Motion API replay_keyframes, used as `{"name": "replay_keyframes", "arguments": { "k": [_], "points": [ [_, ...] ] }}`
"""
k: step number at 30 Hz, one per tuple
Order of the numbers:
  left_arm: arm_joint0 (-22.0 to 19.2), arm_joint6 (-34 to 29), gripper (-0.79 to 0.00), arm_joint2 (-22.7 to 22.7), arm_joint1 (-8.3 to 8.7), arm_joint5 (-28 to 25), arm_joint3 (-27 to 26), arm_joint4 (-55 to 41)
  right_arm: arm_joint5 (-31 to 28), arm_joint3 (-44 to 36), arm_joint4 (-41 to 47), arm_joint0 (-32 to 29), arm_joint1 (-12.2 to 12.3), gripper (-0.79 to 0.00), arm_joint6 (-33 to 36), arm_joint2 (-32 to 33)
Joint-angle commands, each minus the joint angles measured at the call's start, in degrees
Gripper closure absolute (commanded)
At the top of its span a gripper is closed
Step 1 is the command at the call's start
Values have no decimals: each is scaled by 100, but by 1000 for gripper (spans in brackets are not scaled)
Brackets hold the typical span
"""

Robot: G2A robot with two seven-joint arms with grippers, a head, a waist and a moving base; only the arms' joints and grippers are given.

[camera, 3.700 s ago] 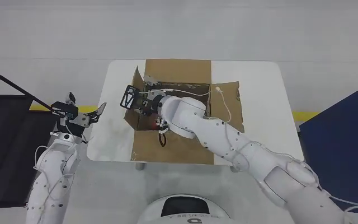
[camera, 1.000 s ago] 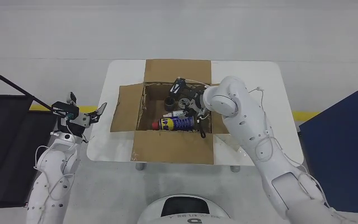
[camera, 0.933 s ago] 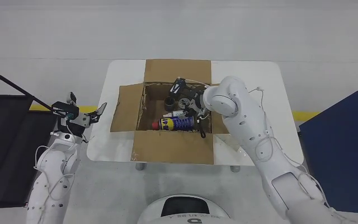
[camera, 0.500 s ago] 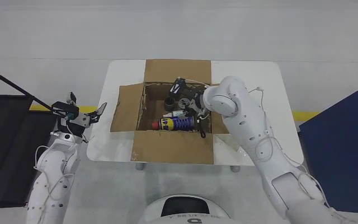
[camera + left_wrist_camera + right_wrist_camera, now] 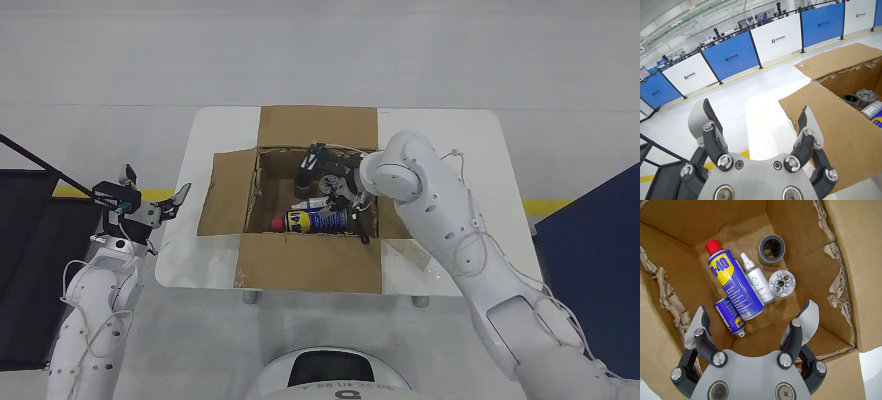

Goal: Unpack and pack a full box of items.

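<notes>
Over the desk, my right gripper, jaws wide and empty, has shifted from the left flap of the cardboard box to above the spray can inside it, so unpacking can start.

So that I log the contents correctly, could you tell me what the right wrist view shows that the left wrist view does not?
Right wrist view, not left: the open right tool, a small blue spray can lying on the bottom, and the red cap of the large blue spray can.
Left wrist view, not right: the open left tool facing the white table, with blue and white partition panels behind.
Both: the cardboard box, the black ring, the silver hub, the white spray bottle and a sliver of the large can.
</notes>
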Motion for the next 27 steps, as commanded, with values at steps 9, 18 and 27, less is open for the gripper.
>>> {"name": "replay_keyframes", "arguments": {
  "k": [9,18,27],
  "points": [
    [0,0,-785,0,0,0,0,0,-280,1013,702,689,31,-634,-279,-1179],
    [0,0,-785,0,0,0,0,0,-411,1548,1110,1302,-98,-542,-409,-2417],
    [0,0,-785,0,0,0,0,0,-544,2331,1446,1956,-340,-474,-543,-3319]
  ]
}}
